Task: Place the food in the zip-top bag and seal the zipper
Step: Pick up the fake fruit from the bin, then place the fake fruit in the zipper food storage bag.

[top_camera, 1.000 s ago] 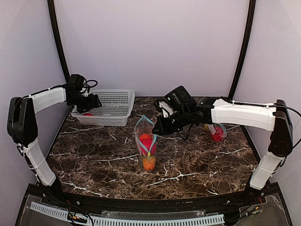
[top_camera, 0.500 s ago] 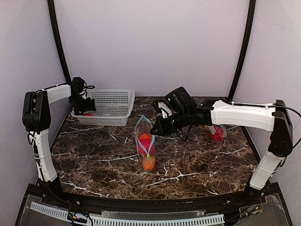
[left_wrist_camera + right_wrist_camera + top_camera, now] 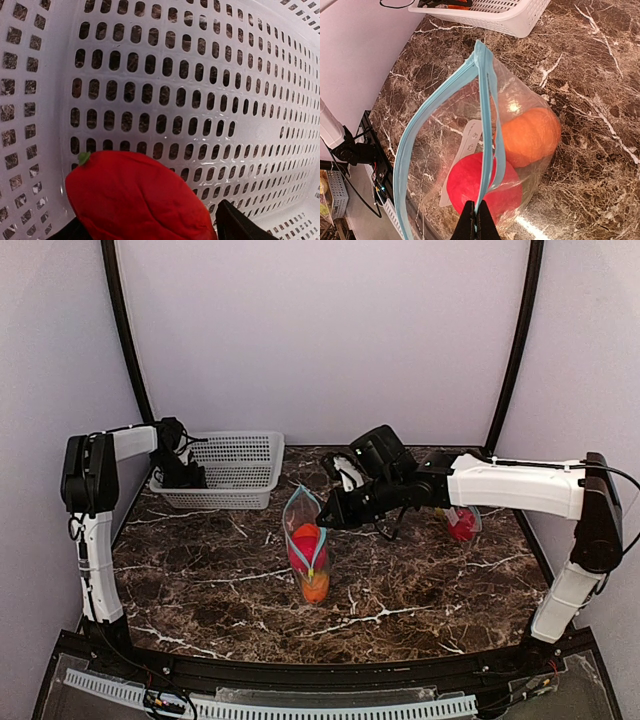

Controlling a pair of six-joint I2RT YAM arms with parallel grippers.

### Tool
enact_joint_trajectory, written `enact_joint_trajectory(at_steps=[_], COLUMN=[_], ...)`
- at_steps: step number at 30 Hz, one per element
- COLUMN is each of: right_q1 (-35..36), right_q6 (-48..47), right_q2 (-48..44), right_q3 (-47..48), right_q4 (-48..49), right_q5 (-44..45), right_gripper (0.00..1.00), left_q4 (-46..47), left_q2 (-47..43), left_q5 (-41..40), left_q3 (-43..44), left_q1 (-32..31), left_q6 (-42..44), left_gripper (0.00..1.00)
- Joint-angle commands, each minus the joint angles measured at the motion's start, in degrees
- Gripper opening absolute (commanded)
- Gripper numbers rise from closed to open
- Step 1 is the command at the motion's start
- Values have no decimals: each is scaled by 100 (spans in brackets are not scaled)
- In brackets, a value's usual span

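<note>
Your L gripper (image 3: 188, 476) is down inside the white mesh basket (image 3: 165, 75), far left on the marble table (image 3: 200, 580). Its jaws are spread wide, w/ one dark finger (image 3: 240, 225) on each side of a red fruit (image 3: 135, 197) that has a small green stem nub. That fruit sits on the mesh close to a basket wall. You can't tell from the wrist view whether the pads touch it.

Your R gripper (image 3: 476, 222) is clamped tight on the zip-top bag (image 3: 440, 135), pinching one side of the rim at the blue zipper (image 3: 487, 95). The bag stands upright mid-table, right of the basket and apart from it. Its mouth gapes open and the zipper isn't sealed.

Inside the bag an orange fruit (image 3: 530, 135) lies at the bottom, w/ a second red fruit (image 3: 480, 187) right against it, higher up.

Far right, beside your R forearm, a red thing in clear plastic (image 3: 462, 525) lies on the table. It's too small to make out more.
</note>
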Motion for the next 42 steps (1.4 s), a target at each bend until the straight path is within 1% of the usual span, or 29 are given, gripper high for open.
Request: enact_joint_trajectory(at_steps=[1, 6, 8, 10, 14, 19, 23, 24, 26, 27, 31, 34, 35, 38, 39, 42], right_q1=[69, 99, 107, 108, 108, 108, 108, 108, 108, 108, 116, 108, 111, 113, 118, 117], right_q6=[28, 25, 36, 37, 27, -3, -18, -31, -58, -77, -132, -146, -141, -144, -144, -162], right_q2=[-24, -1, 1, 3, -14, -31, -32, -36, -55, -72, -155, -193, -197, -209, -211, -191], right_q3=[-5, 29, 17, 16, 32, 68, 77, 78, 69, 73, 67, 69, 73, 109, 124, 179], right_q4=[178, 177, 172, 153, 111, 91, 93, 89, 98, 98, 107, 107, 108, 100, 98, 82], right_q5=[-41, -35, -30, -18, 41, 87, 94, 92, 85, 85, 158, 194, 198, 186, 185, 178], right_gripper=[0, 0, 0, 0, 0, 0, 0, 0, 0, 0, 0, 0, 0, 0, 0, 0], left_q4=[-148, -107, -86, -40, 181, 823, 1116, 1202, 1550, 1617, 1839, 1953, 2034, 2583, 2683, 3119], left_q2=[-54, -61, -103, -215, -698, -1719, -2368, -2463, -2962, -3089, -3976, -4768, -4933, -5750, -5889, -6326], left_q5=[489, 129, 60, 40, 25, 140, 657, 1035, 1571, 1698, 2222, 2407, 2415, 2296, 2154, 1791], left_q3=[60, 105, 101, 79, -12, -434, -738, -817, -1130, -1353, -2038, -2644, -2794, -3574, -3721, -4237], left_q1=[-142, -232, -236, -247, -264, -261, -268, -288, -355, -402, -775, -1269, -1524, -2067, -2300, -2720], left_q6=[221, 258, 251, 258, 251, 110, 60, 113, 257, 317, 492, 380, 248, -162, -412, -845], left_gripper=[75, 64, 55, 52, 50, 49, 49, 48, 48, 48, 47, 47, 47, 47, 47, 46])
